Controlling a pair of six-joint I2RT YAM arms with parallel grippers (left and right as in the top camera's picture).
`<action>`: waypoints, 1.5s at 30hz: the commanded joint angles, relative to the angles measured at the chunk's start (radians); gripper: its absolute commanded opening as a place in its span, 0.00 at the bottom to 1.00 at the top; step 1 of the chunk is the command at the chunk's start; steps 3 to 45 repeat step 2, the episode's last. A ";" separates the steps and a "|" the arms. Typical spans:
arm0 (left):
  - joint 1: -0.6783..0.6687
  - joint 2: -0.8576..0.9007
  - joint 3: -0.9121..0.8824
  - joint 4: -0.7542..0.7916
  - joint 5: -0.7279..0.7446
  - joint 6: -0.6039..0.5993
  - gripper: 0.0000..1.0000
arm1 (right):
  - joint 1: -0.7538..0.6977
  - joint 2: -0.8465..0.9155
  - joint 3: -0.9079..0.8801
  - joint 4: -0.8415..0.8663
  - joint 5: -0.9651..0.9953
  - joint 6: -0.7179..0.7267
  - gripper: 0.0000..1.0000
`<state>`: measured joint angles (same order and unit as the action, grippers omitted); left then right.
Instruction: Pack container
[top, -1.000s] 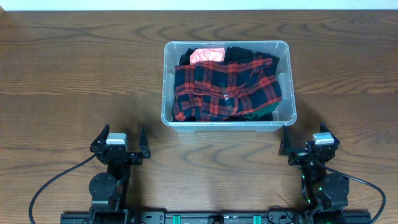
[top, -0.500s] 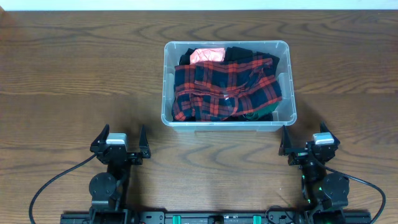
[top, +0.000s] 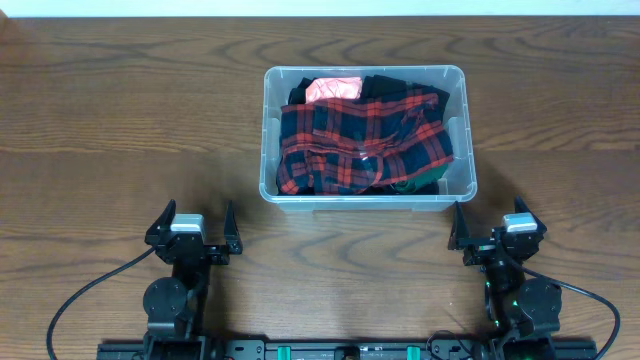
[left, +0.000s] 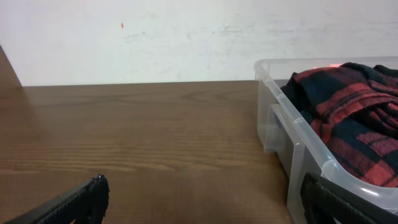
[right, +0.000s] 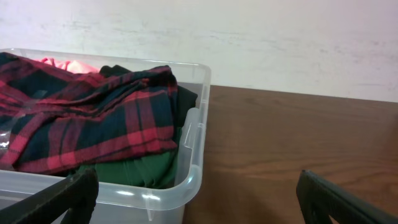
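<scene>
Now: container (top: 365, 69) holding clothes (top: 350, 140) to rim; left gripper (top: 195, 222), right gripper (top: 488, 226) agape, well clear.

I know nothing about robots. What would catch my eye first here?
A clear container sits mid-table on the dark wooden table, stuffed with a red-and-black plaid cloth, with a bit of pink cloth peeking out at its far end. Below it, the left gripper and the right gripper rest open, touching nothing.
</scene>
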<state>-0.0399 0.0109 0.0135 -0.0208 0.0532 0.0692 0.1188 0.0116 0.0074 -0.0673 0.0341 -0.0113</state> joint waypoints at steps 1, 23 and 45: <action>0.006 -0.010 -0.010 -0.046 0.007 0.013 0.98 | -0.010 -0.006 -0.002 -0.004 0.007 -0.009 0.99; 0.006 -0.010 -0.010 -0.046 0.007 0.013 0.98 | -0.010 -0.006 -0.002 -0.003 0.007 -0.009 0.99; 0.006 -0.010 -0.010 -0.046 0.007 0.013 0.98 | -0.010 -0.006 -0.002 -0.003 0.007 -0.009 0.99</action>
